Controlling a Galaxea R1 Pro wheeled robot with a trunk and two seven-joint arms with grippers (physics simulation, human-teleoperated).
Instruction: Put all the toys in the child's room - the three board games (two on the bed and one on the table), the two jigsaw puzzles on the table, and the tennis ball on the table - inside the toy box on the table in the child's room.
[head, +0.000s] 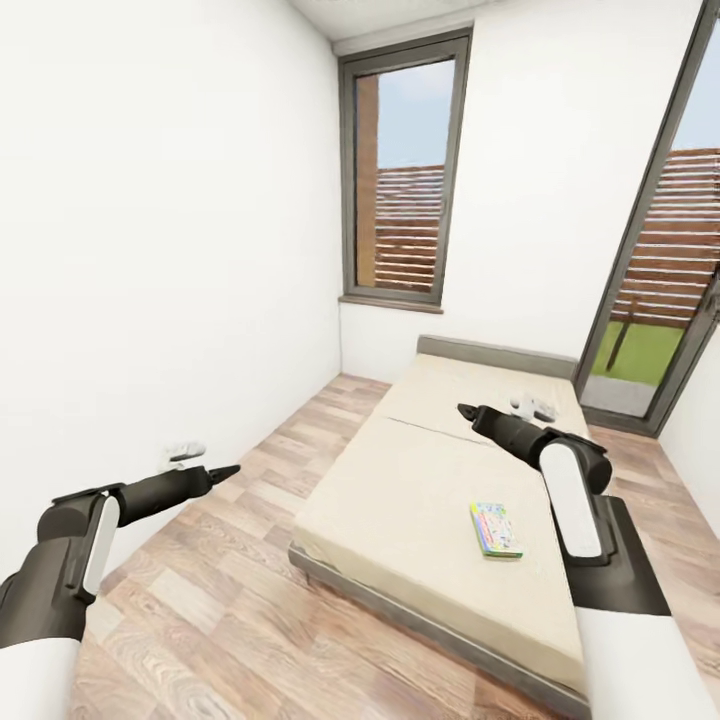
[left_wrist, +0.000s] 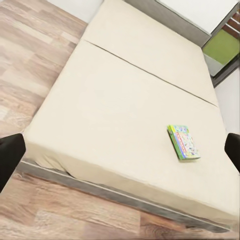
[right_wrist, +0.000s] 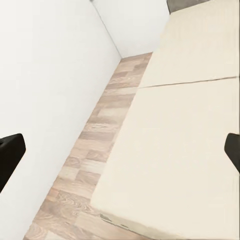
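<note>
A board game (head: 496, 529) lies flat on the bed (head: 420, 490), close to the near edge and toward the robot's right. Its long axis runs roughly along the bed's length, away from the robot. Nothing sits near the far end.

The right gripper (head: 466, 411) hangs above the mattress, pointing toward the far end, with the game nearer the robot than its tip, below and beside the forearm. The left gripper (head: 226, 470) is over the floor (head: 230, 560), well apart from the bed. The right arm is judged nearer.

In both wrist views the fingers sit at opposite edges: both spread, holding nothing.
</note>
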